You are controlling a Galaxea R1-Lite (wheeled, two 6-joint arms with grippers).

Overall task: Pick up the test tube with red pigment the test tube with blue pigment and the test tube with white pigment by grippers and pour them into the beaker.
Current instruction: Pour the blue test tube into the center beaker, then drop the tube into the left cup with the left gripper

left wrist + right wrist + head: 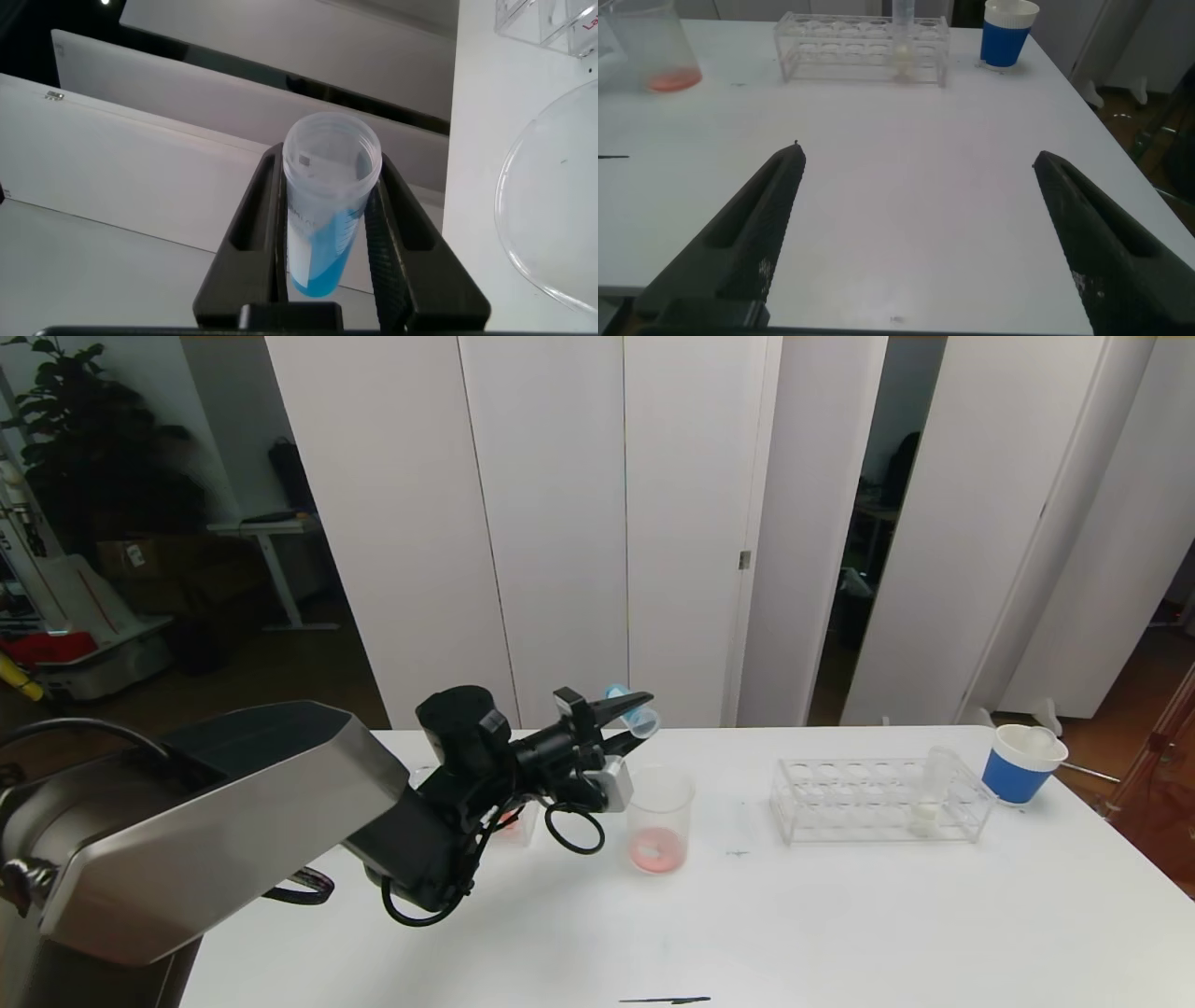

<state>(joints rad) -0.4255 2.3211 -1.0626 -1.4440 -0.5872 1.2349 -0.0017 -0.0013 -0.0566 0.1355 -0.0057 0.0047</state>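
Blue tube [327,201], clamped in the left tool [627,714], hangs tilted just above the beaker [660,817], whose bottom holds pinkish-red liquid. Nearer the robot, the right tool [915,233] hovers low over the white worktop [840,915] with its fingers spread wide and nothing between them. Farther right on the worktop stands a clear rack [878,798] holding the white tube [929,793], with a blue-and-white paper cup [1020,763] just beyond its end. White folding panels [560,523] close off the room behind. No lettering is legible.
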